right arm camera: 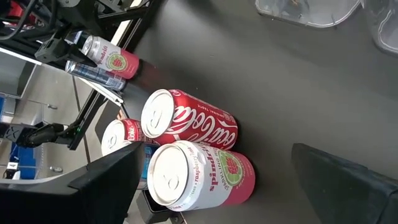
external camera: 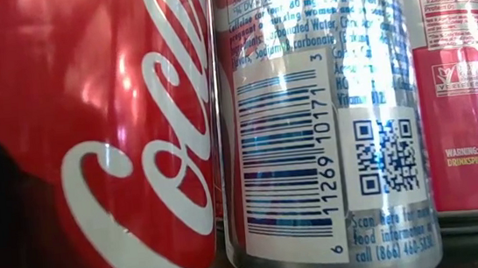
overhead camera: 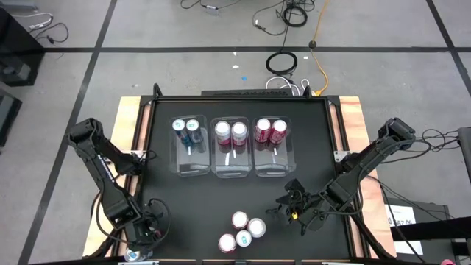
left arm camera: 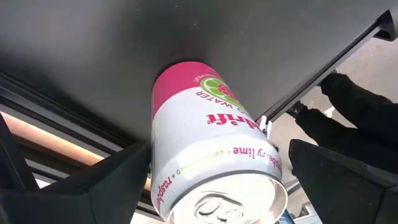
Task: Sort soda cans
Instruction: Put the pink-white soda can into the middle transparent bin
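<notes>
A pink-and-white soda can (left arm camera: 205, 143) stands upright on the black table at its near left corner. My left gripper (left arm camera: 217, 171) is open and points steeply down, one finger on either side of the can's upper part. Several more soda cans (overhead camera: 241, 231), red and pink-and-white, stand in a tight group near the front edge. My right gripper (overhead camera: 292, 207) hangs open just right of this group, slanting down toward it (right arm camera: 186, 155). Three clear bins behind hold two teal cans (overhead camera: 185, 129), two pink-and-white cans (overhead camera: 230, 132) and two dark red cans (overhead camera: 270, 131). My left gripper has its fingers beside the pink-and-white can's side wall (left arm camera: 163, 174), just below the rim, coming from above. One finger (left arm camera: 121, 180) shows right against the can; whether it touches, I cannot tell. The other finger stands apart. The can rests on its base on the table.
The three bins (overhead camera: 190, 168) stand side by side in the far half of the table, each with free room in its near half. A raised rail (left arm camera: 74, 124) runs along the table's edge close to the left can. Cables lie on the floor beyond the far edge.
</notes>
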